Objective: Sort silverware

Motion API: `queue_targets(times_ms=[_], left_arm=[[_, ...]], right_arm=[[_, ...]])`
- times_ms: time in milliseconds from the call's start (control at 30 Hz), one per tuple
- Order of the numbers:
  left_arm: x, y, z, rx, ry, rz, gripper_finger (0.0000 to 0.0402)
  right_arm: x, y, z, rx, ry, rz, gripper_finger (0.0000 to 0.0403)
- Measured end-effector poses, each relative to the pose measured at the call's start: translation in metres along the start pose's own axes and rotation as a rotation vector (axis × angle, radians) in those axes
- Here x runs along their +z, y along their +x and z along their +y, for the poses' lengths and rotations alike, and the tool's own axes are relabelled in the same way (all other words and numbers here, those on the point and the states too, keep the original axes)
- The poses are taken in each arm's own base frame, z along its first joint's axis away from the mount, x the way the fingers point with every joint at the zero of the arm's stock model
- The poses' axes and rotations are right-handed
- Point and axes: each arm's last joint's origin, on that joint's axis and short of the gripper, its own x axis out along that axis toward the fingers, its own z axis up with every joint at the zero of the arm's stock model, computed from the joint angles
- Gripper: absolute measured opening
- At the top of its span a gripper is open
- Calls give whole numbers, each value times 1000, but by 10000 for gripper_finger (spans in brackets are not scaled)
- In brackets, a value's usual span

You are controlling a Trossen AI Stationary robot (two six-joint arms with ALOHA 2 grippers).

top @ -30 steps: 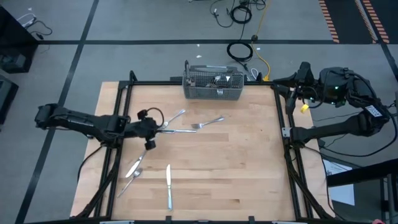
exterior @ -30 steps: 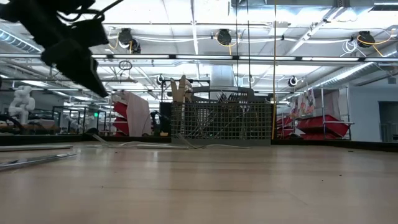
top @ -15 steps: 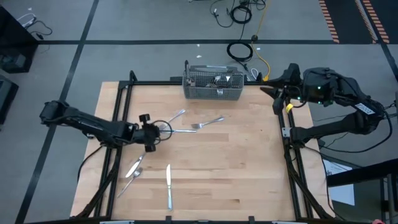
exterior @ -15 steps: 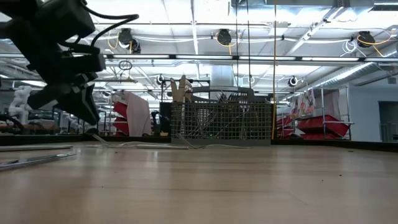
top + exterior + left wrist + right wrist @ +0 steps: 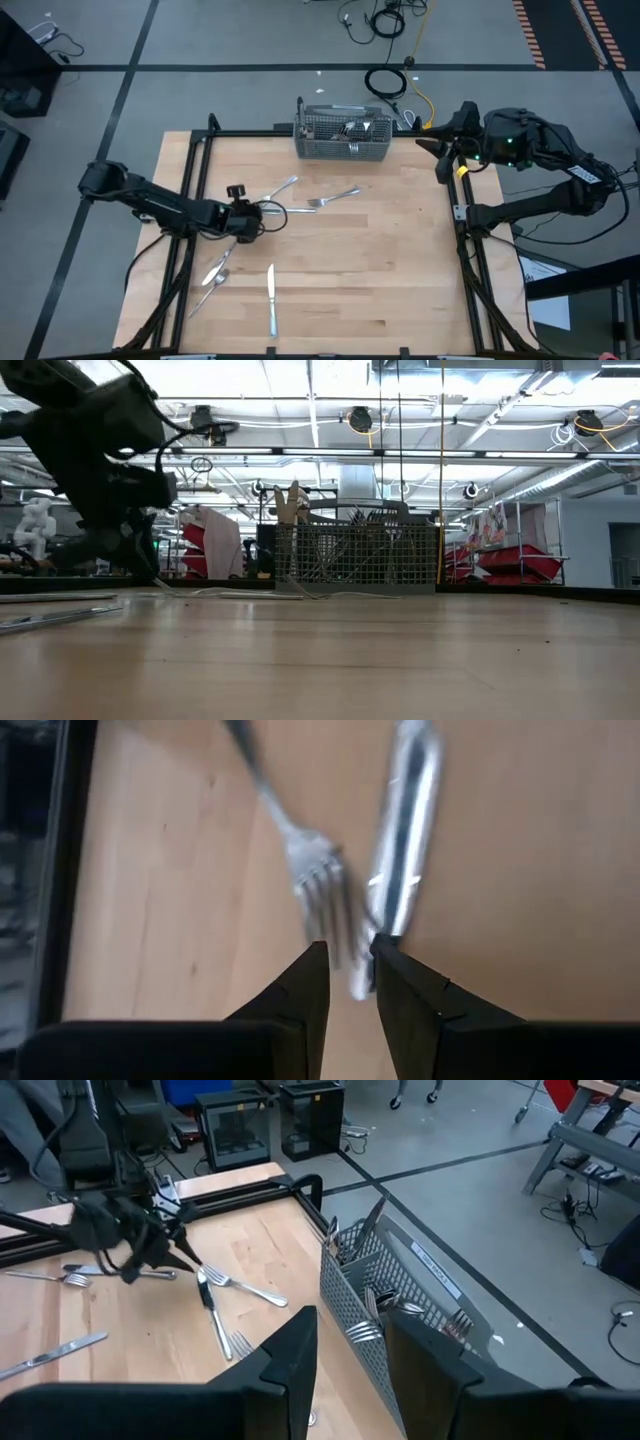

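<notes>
Loose silverware lies flat on the wooden table: a fork (image 5: 318, 885) and a knife (image 5: 402, 830) side by side, and another fork (image 5: 336, 195) just beyond. My left gripper (image 5: 350, 948) (image 5: 260, 214) is low over the table and slants down. It is open by a narrow gap, and its fingers stand on either side of the fork's tines and the knife's end. My right gripper (image 5: 350, 1335) (image 5: 445, 150) hangs open, high beside the table's far right corner, with nothing between its fingers. My left gripper's fingertip (image 5: 385, 945) shows right at the knife's end (image 5: 372, 930), slanting down from the table's left side. Whether it touches the knife or the fork, I cannot tell. Both pieces lie flat on the table.
A grey wire-mesh basket (image 5: 343, 137) with silverware standing in it sits at the middle of the far edge. More pieces lie near the front left: two (image 5: 213, 275) close together and a knife (image 5: 271, 298). A black frame rail (image 5: 460, 215) borders the table. The right half is bare wood.
My left gripper has sunk toward the table at the fork and knife, rolling and tipping further down as it went, with the gap between its fingers unchanged. My right gripper has drifted a little toward the table's left. The silverware has not moved.
</notes>
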Motion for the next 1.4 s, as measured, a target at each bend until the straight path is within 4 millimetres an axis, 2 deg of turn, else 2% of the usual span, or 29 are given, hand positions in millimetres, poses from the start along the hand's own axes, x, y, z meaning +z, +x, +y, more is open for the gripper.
queue_targets(times_ms=[233, 333, 433, 567, 700, 933, 1067, 1267, 1400], left_arm=[[2, 20, 0, 57, -10, 111, 88], [3, 23, -1, 76, -6, 114, 64], [6, 24, -3, 62, -10, 90, 14], [10, 23, -2, 62, -48, 73, 6], [28, 15, 2, 53, -86, 58, 4], [81, -20, 18, -114, -290, -76, 2], [115, -54, 35, -287, -374, -184, 2], [162, -112, 74, -358, -486, -361, 1], [180, -134, 111, -407, -666, -436, 1]], right_arm=[[0, 0, 0, 0, 0, -1, 109], [0, 0, 0, 0, 1, -2, 109], [0, 0, 0, 0, 0, -2, 109], [0, 0, 0, 0, 1, -3, 109], [0, 0, 0, 0, -7, -2, 109], [0, 0, 0, 5, -81, -2, 109], [0, 4, 2, 31, -192, 11, 109], [0, 18, 7, 28, -298, 51, 109], [1, 22, 8, 20, -334, 62, 109]])
